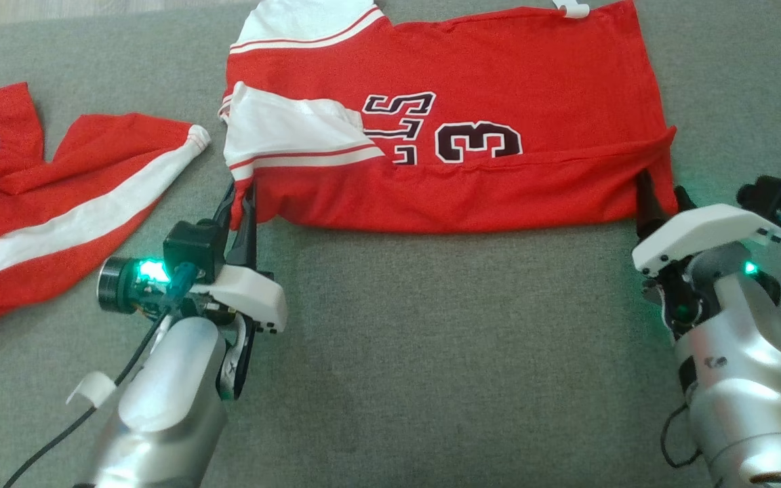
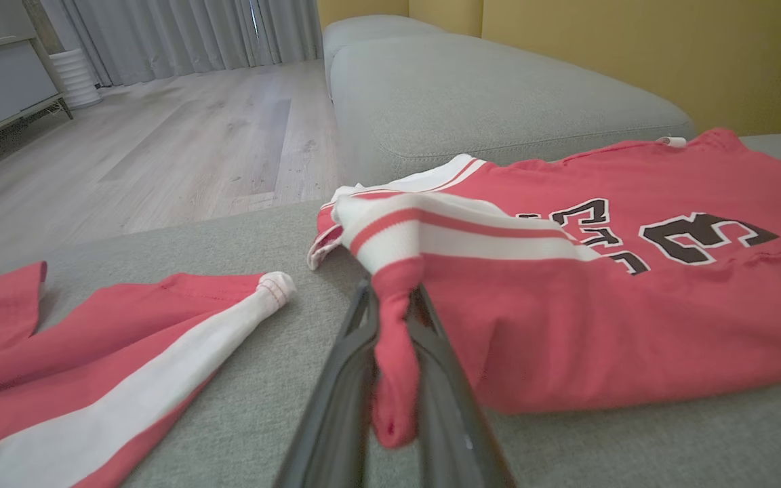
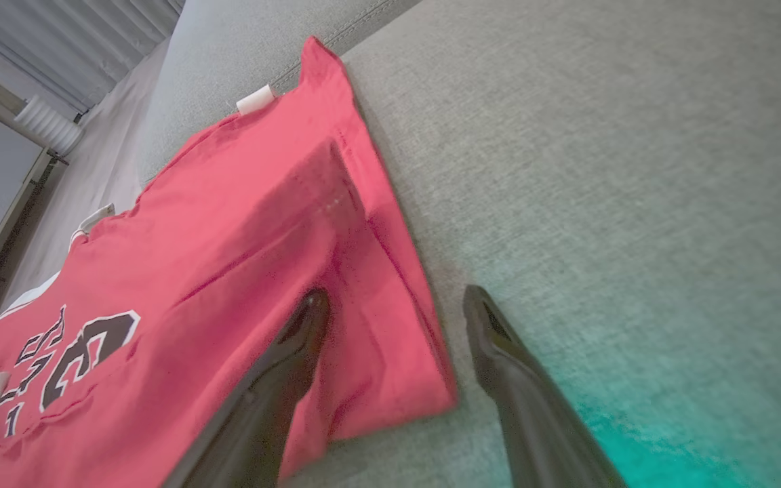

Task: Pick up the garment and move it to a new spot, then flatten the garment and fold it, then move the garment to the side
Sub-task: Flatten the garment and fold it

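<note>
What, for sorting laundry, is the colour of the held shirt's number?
The number is black, outlined white, on the red shirt; clearest in head view.

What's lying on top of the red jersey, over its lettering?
A white sleeve with red stripes is folded onto the jersey, covering part of the lettering. What is printed beneath it cannot be seen.

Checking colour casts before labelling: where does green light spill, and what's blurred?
Head view: a green lamp glares, lower left. Right wrist view: teal cast on the grey sofa cushion, lower right; the right pincer looks soft. Left wrist view: no cast, red numbered jersey sharp.
</note>
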